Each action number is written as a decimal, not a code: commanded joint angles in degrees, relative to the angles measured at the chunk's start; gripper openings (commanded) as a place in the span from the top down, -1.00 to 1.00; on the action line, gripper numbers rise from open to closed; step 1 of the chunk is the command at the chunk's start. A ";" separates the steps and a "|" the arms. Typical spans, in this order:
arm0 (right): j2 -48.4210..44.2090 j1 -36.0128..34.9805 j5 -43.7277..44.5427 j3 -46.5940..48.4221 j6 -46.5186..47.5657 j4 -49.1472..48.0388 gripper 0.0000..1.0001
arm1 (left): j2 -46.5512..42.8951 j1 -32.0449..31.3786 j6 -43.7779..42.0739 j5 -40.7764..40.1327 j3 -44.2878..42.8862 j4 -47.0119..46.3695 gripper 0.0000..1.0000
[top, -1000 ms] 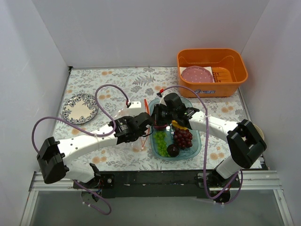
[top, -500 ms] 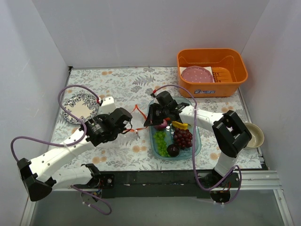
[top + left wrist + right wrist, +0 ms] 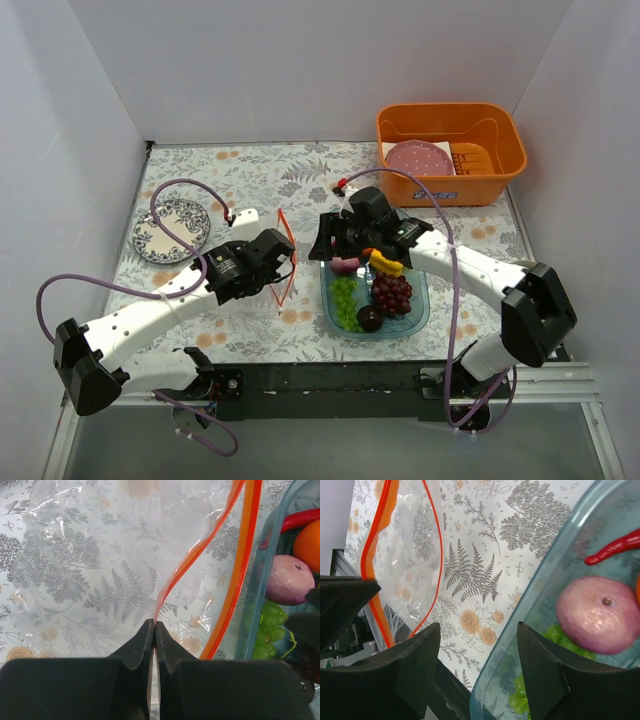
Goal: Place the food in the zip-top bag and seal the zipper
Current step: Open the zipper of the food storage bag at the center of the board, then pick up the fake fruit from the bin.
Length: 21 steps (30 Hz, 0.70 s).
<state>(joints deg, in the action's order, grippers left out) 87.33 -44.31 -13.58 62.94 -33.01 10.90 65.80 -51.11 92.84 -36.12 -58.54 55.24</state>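
Red-orange zipper strip of the clear crinkly zip-top bag is clamped in the left end effector, left of the clear blue tray. The right end effector hovers, fingers apart, near the purple onion. No food looks bagged yet; loading and sealing are still to do.

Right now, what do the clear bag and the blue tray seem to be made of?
The zip-top bag looks like thin clear plastic film, glossy: it crinkles, glints, and the print shows through. The tray seems stiffer blue-tinted transparent plastic, smooth; its wall holds a firm curve.
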 commanded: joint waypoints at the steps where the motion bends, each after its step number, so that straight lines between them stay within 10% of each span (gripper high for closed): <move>1: -7.15 0.19 8.47 -2.63 1.73 7.72 -0.41 | -0.15 0.40 -1.25 -0.09 -0.17 -3.03 1.00; 21: -21.59 0.28 28.79 -17.67 2.42 24.18 -0.91 | 0.73 1.01 -4.86 4.21 1.94 -9.19 1.00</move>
<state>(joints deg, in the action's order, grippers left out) 64.42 -44.27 10.83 46.02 -32.23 34.20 67.40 -50.46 89.25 -32.08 -56.86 47.48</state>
